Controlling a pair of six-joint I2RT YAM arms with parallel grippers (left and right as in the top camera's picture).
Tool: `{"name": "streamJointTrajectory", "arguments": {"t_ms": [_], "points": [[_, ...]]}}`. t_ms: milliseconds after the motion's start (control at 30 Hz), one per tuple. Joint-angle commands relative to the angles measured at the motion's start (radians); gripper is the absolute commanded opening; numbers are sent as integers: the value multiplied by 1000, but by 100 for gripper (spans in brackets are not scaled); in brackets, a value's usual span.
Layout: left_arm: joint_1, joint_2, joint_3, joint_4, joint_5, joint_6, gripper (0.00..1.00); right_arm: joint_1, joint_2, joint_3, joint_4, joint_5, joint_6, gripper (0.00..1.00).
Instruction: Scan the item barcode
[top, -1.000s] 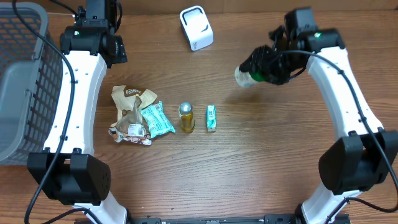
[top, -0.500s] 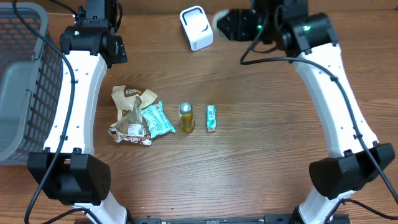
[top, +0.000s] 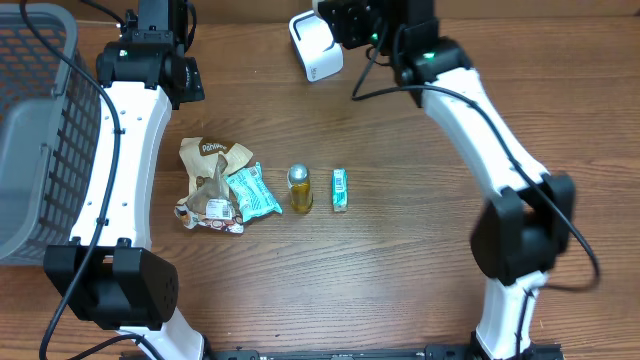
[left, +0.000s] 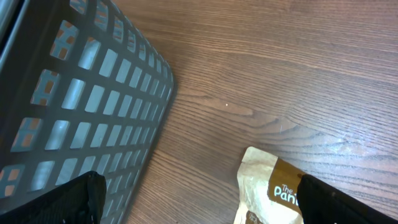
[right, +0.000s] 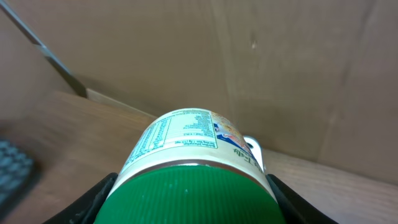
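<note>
**Figure. Barcode scan, presentation stage.** The right end effector (right: 189, 200) is closed on a white-labelled cylindrical jar with a green screw lid (right: 186, 138), one finger on each side of the lid. In the overhead view the arm reaches to the far edge of the wooden bench (top: 420, 250) and holds the jar off the surface, just beside the small white box-shaped barcode scanner (top: 315, 45).

The left end effector (left: 199, 202) is fully open and empty. It hangs over bare wood between the grey mesh plastic basket (top: 35, 120) and the crumpled brown paper snack bag (top: 205, 165).

Progress, as judged: pick-up and transport to the scanner appear complete. What remains is presenting the barcode to the scanner window. The wrist view shows only a printed nutrition panel on the label and no barcode, so the jar probably needs turning. Whether a read has registered cannot be told.

Four items lie unhandled mid-bench: the snack bag, a teal foil wrapper (top: 252, 190), a small yellow bottle with a silver cap (top: 300, 188) and a small green carton (top: 340, 189).
</note>
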Motion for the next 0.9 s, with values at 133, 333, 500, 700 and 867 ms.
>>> {"name": "streamJointTrajectory", "arguments": {"t_ms": [133, 333, 500, 700, 867], "points": [[-2, -19, 16, 1, -13, 8, 100, 1, 203, -10, 285, 10, -28, 6], [-2, -19, 16, 1, -13, 8, 100, 1, 288, -10, 472, 10, -28, 4], [-2, -19, 16, 1, -13, 8, 99, 1, 323, -10, 542, 10, -28, 5], [-2, -19, 16, 1, -13, 8, 100, 1, 373, -10, 621, 9, -27, 5], [-2, -19, 16, 1, -13, 8, 100, 1, 391, -10, 652, 10, -21, 4]]}}
